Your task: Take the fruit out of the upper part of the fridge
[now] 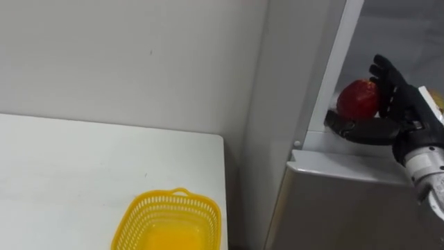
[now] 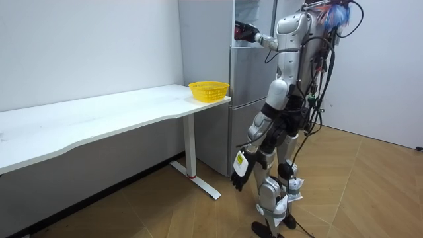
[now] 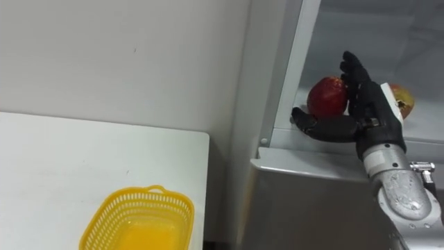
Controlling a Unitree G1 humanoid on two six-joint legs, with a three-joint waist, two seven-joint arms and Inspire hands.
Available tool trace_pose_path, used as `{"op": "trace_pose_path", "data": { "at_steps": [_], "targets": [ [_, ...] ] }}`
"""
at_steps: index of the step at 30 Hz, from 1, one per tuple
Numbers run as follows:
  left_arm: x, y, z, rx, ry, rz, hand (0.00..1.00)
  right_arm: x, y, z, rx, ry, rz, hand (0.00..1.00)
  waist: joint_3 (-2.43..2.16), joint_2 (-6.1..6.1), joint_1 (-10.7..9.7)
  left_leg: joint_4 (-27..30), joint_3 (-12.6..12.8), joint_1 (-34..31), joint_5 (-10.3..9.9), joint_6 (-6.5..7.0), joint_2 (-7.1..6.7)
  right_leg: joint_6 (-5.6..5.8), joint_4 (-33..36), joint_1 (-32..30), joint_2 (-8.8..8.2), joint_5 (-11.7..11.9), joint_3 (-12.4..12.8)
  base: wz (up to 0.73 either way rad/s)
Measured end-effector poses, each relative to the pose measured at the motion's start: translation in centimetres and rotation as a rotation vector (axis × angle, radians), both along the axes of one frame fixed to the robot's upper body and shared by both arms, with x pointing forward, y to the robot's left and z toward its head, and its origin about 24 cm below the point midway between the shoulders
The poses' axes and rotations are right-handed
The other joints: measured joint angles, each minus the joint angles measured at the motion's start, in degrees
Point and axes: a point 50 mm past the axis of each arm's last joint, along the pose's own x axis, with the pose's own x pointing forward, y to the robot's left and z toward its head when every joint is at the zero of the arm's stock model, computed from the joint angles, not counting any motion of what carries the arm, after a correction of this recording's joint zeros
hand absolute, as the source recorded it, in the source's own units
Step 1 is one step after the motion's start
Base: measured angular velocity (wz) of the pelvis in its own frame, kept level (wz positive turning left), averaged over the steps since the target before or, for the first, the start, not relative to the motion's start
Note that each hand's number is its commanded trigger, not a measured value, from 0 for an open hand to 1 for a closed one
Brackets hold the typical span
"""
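Yellow plastic mesh basket (image 1: 168, 222) sits empty at the white tabletop's (image 1: 69, 173) right edge. On the grey fridge's upper shelf (image 3: 291, 142), the right hand (image 3: 368, 104) cups a red apple (image 3: 327, 97) with fingers spread wide, seemingly not yet gripping. Lifting out remains. The left hand (image 2: 239, 178) hangs idle.

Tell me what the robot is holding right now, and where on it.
Nothing gripped yet: the right hand is open around the red apple, fingers along its right side, thumb low in front. The left hand hangs empty.
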Motion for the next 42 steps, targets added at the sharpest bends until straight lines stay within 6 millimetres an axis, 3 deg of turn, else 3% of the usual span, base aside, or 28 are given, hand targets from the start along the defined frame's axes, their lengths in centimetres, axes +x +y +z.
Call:
{"op": "trace_pose_path", "data": {
  "at_steps": [8, 9, 10, 11, 12, 18, 30, 40, 42],
  "targets": [
    [-1.1, 0.0, -0.1, -0.001, 0.028, 0.008, 0.00, 0.0, -0.1, -0.1, -0.012, 0.023, 0.019, 0.00, -0.16, -0.29, -0.14, 0.01, -0.10, -0.03, 0.00, 0.00, 0.00, 0.00, 0.02, 0.07, -0.01, 0.00, -0.15, 0.00],
    [-1.2, 0.0, -0.1, -0.001, 0.029, 0.008, 0.00, 0.0, -0.1, -0.1, -0.013, 0.024, 0.020, 0.06, -0.16, -0.32, -0.16, 0.01, -0.12, -0.03, 0.00, 0.00, 0.00, 0.00, 0.01, 0.08, -0.01, 0.00, -0.17, 0.00],
    [-1.2, 0.0, -0.1, -0.001, 0.029, 0.008, 0.00, 0.1, -0.1, -0.2, -0.014, 0.028, 0.023, 0.37, -0.17, -0.36, -0.14, 0.04, -0.13, -0.01, 0.00, 0.00, 0.00, 0.00, -0.01, 0.16, -0.01, 0.00, -0.18, 0.00],
    [-1.1, 0.0, -0.1, -0.001, 0.029, 0.008, 0.00, 0.1, -0.2, -0.2, -0.009, 0.032, 0.025, 0.76, -0.16, -0.45, -0.15, 0.05, -0.15, 0.06, 0.00, 0.00, 0.00, 0.00, -0.04, 0.26, -0.01, 0.00, -0.15, 0.00],
    [-1.1, 0.1, -0.1, -0.001, 0.029, 0.008, 0.00, 0.1, -0.2, -0.3, -0.002, 0.035, 0.029, 0.99, -0.13, -0.50, -0.14, 0.06, -0.15, 0.08, 0.00, 0.00, 0.00, 0.00, -0.04, 0.28, 0.00, 0.00, -0.13, 0.00],
    [-1.2, 0.2, 0.0, 0.004, 0.032, 0.017, 0.00, 0.6, -0.9, -0.5, 0.052, 0.070, 0.065, 1.00, -0.03, -1.28, -0.21, 0.27, -0.16, 0.04, -0.01, 0.00, 0.00, -0.02, -0.03, 0.35, -0.01, 0.01, -0.08, 0.00],
    [-1.3, 0.6, 0.0, 0.022, 0.046, 0.023, 0.00, 0.6, -1.2, -0.3, 0.009, 0.092, 0.114, 1.00, -0.07, -1.31, -0.42, 0.26, -0.23, -0.04, -0.01, 0.00, 0.00, -0.06, -0.11, 0.33, 0.05, 0.04, -0.05, 0.00],
    [-0.9, 1.5, 0.4, 0.049, 0.037, 0.013, 0.00, 0.6, -0.4, -0.1, -0.020, 0.085, 0.138, 1.00, -0.43, -0.41, -1.13, 0.11, -0.10, 0.22, -0.01, -0.01, 0.04, -0.12, -0.07, 0.34, 0.10, 0.07, 0.20, 0.00],
    [-0.8, 1.5, 0.4, 0.050, 0.038, 0.004, 0.00, 0.6, -0.2, 0.1, -0.025, 0.079, 0.145, 1.00, -0.27, -0.16, -1.25, -0.02, 0.00, 0.57, 0.01, -0.03, 0.07, -0.12, -0.07, 0.52, 0.11, 0.07, 0.17, -0.02]
  ]
}}
